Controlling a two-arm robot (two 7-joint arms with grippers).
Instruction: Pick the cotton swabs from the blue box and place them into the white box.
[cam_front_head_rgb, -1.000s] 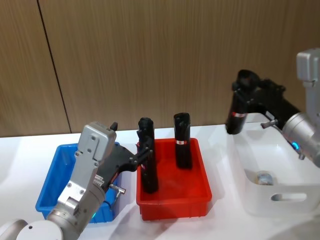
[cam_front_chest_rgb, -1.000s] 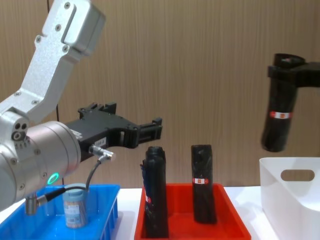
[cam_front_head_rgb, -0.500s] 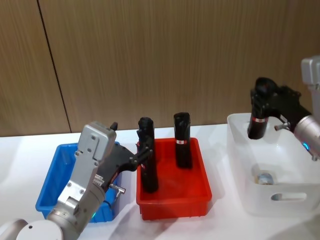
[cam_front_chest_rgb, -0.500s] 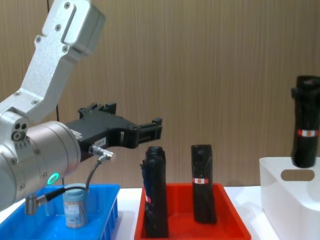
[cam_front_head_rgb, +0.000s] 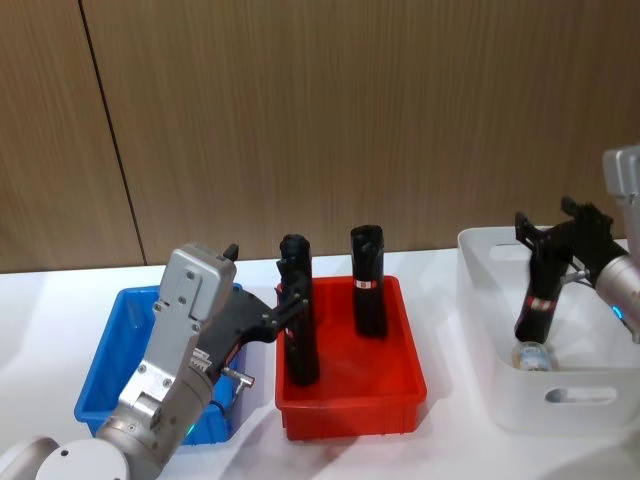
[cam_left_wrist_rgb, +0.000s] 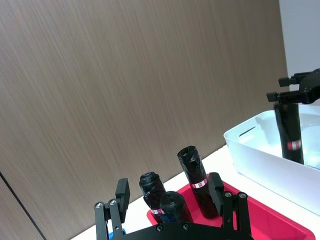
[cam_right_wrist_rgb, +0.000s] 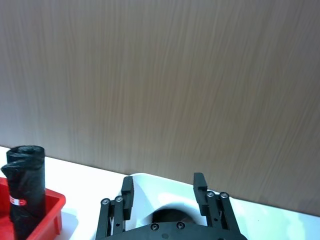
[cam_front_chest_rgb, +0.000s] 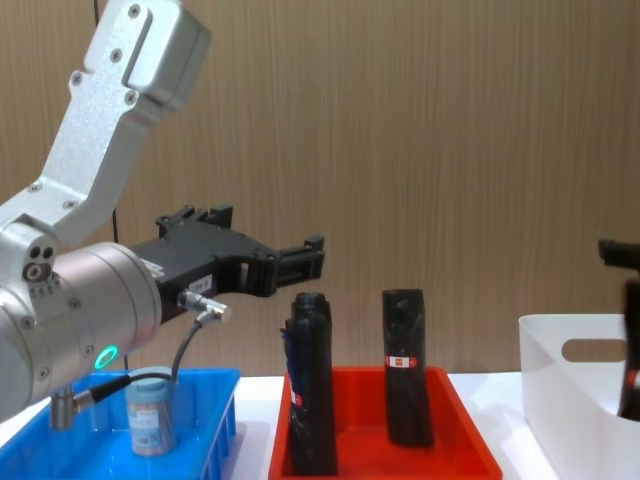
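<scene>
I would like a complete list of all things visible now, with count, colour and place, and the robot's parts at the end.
cotton swabs: two clear jars with grey-blue lids; one in the blue box, one in the white box
blue box: one, blue, table left
white box: one, white, table right
red tray: one, red, centre
black cylinders: three in the red tray, one in the white box
table: white
left gripper: open, above the left edge of the red tray
right gripper: over the white box
</scene>
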